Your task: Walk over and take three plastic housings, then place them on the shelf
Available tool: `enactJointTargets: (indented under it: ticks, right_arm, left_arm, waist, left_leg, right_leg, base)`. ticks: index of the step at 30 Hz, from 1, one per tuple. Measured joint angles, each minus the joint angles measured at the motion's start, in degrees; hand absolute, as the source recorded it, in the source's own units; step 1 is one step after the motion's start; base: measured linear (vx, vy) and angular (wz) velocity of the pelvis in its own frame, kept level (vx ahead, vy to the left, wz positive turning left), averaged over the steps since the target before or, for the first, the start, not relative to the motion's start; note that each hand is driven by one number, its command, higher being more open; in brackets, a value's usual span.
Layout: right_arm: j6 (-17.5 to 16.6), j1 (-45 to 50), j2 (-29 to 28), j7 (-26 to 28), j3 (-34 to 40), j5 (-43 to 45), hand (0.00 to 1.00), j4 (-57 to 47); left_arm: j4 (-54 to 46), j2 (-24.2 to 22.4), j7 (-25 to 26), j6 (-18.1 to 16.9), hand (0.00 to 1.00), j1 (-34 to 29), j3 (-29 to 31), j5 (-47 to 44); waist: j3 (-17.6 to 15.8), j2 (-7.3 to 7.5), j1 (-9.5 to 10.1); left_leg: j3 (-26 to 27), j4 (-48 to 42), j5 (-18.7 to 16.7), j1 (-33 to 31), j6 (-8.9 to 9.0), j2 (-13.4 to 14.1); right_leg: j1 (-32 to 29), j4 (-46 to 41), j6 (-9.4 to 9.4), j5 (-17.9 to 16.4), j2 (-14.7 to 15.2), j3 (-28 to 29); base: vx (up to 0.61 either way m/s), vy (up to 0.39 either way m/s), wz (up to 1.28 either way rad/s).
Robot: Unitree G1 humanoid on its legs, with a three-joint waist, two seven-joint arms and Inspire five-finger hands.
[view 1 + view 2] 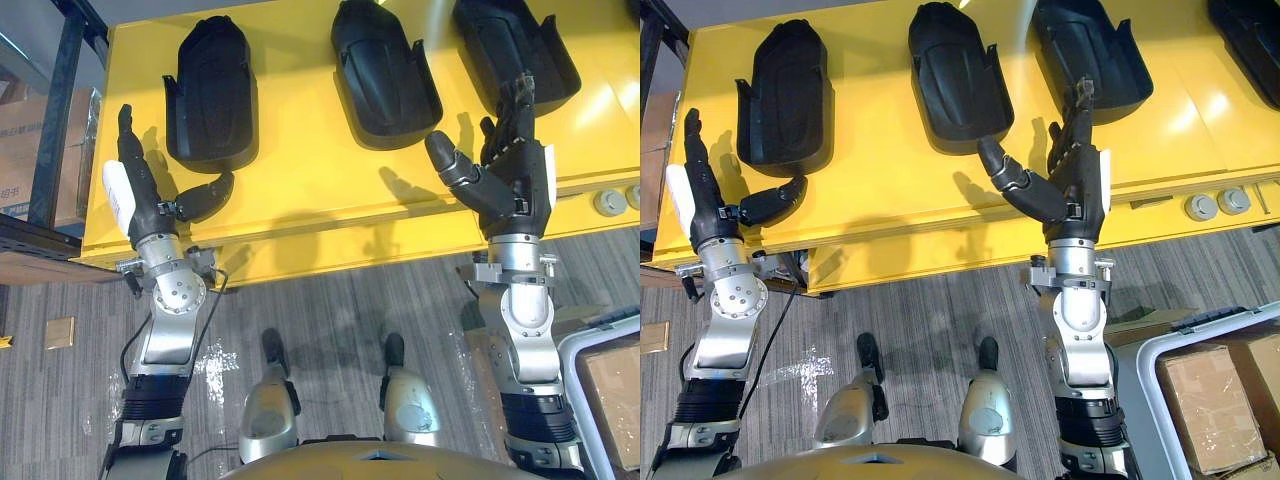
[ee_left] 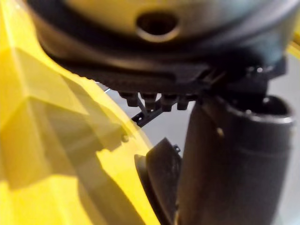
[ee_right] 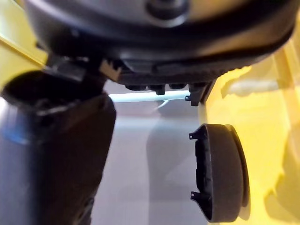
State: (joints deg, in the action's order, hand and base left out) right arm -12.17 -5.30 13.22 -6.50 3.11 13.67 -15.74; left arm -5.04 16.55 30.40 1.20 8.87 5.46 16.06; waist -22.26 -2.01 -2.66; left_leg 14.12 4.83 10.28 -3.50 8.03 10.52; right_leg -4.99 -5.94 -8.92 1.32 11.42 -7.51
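so the left hand [image 1: 143, 205] is open and empty just beside the left housing [image 1: 212, 90], the middle housing [image 1: 385, 70] lies further along the yellow table [image 1: 300, 190], and the right hand [image 1: 508, 168], fingers straight and empty too, is near the right housing [image 1: 515, 45]

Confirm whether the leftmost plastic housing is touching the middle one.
Apart. The left eye view shows a strip of bare yellow table between the leftmost housing and the middle housing.

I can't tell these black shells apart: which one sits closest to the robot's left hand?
The leftmost housing, right beside the open left hand; the others lie farther right along the yellow table.
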Motion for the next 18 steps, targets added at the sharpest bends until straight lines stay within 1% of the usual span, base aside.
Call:
enactJointTargets:
  ticks: [2,4,7,9,10,12,13,15,18]
  right_arm:
    - [0.0,-0.1,0.0,0.4,-0.2,2.8,1.0,0.0]
    - [0.1,-0.2,0.0,1.2,-0.2,5.5,1.0,0.4]
    - [1.0,-1.1,0.0,2.9,0.1,8.0,1.0,3.2]
    - [1.8,-2.5,0.0,3.5,1.2,9.5,1.0,7.1]
    - [1.9,-2.8,0.0,3.6,1.5,10.0,1.0,8.1]
    - [3.6,-3.7,0.1,3.8,2.7,12.2,1.0,11.7]
    - [3.9,-4.1,0.0,4.2,2.9,12.6,1.0,12.5]
    - [4.2,-6.0,0.7,5.9,3.8,16.3,1.0,14.3]
    - [4.7,-9.0,2.3,7.6,4.5,17.7,1.0,18.7]
  left_arm:
    - [0.0,0.0,-0.2,-1.0,1.0,0.0,0.0,-0.1]
    - [-0.6,-0.2,-0.5,-1.2,1.0,-0.2,0.1,-0.7]
    - [-4.8,-0.9,-0.9,-1.7,1.0,-2.4,0.3,-3.5]
    - [-9.7,-1.0,-1.4,-4.7,1.0,-4.5,0.7,-4.9]
    - [-10.8,-1.1,-1.6,-5.4,1.0,-5.0,0.7,-4.9]
    - [-13.6,-1.9,-2.3,-7.8,1.0,-5.4,1.4,-5.6]
    - [-14.1,-2.2,-2.4,-8.2,1.0,-5.4,1.6,-6.3]
    - [-15.3,-2.7,-2.8,-8.5,1.0,-5.7,2.8,-6.7]
    - [-15.4,-2.7,-3.9,-8.5,1.0,-6.5,3.0,-7.4]
  waist:
    - [0.0,0.0,0.01]
    - [0.0,0.01,0.14]
    - [0.0,0.13,0.1]
    - [0.0,0.14,0.05]
    - [0.0,0.13,0.1]
    - [0.0,0.14,0.83]
    - [0.0,0.14,0.88]
    - [0.1,0.15,0.81]
    - [0.1,0.14,0.9]
  left_leg:
    - [0.1,0.0,0.0,0.1,0.0,0.0]
    - [0.6,0.0,0.0,0.8,0.02,0.0]
    - [1.3,0.0,-0.5,2.9,0.16,0.0]
    - [1.4,0.0,-0.6,3.3,0.19,0.1]
    - [1.3,0.0,-0.6,3.3,0.19,0.1]
    - [1.2,0.0,-0.6,3.8,0.18,0.1]
    - [1.0,0.0,-0.6,3.9,0.17,0.1]
    - [0.4,0.0,-0.5,4.0,0.12,0.1]
    - [-0.2,0.0,-0.3,3.9,0.05,0.0]
  right_leg:
    - [0.0,0.0,0.0,0.0,0.0,0.1]
    - [0.4,0.0,-0.03,0.0,0.0,0.5]
    - [2.2,0.3,-0.01,0.0,0.0,0.9]
    - [2.8,0.9,-0.17,0.1,-0.1,0.9]
    - [3.0,1.2,-0.26,0.2,-0.1,0.8]
    - [3.6,1.2,-0.29,0.2,-0.1,0.7]
    - [3.8,1.2,-0.3,0.2,-0.1,0.6]
    - [4.3,1.2,-0.31,0.2,-0.1,0.1]
    - [4.7,1.2,-0.32,0.3,0.0,-0.6]
  base:
    - [0.0,0.0,0.0]
    - [0.01,-0.01,-0.09]
    - [0.0,-0.004,-0.11]
    - [-0.03,0.002,-0.03]
    - [-0.03,-0.002,0.03]
    - [-0.03,-0.003,0.03]
    - [-0.02,-0.005,0.07]
    - [-0.02,-0.008,0.11]
    - [-0.04,-0.01,0.13]
